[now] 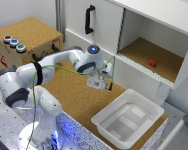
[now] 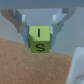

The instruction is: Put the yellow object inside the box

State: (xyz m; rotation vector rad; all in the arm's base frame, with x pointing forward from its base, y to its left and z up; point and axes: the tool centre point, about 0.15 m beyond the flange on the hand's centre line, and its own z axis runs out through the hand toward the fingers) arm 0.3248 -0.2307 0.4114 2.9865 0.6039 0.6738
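Gripping the yellow cube between my fingers, I hold it clear above the cork surface; its faces carry black letters. My gripper hangs in front of the white cabinet. The box sits on the cork, toward the exterior view's right and nearer the camera, apart from me.

Bystanders on the cork bench

Tan case w/ coloured buttons at exterior view's left; white cabinet behind, black handle on its door, small red object in the open cork-lined compartment.
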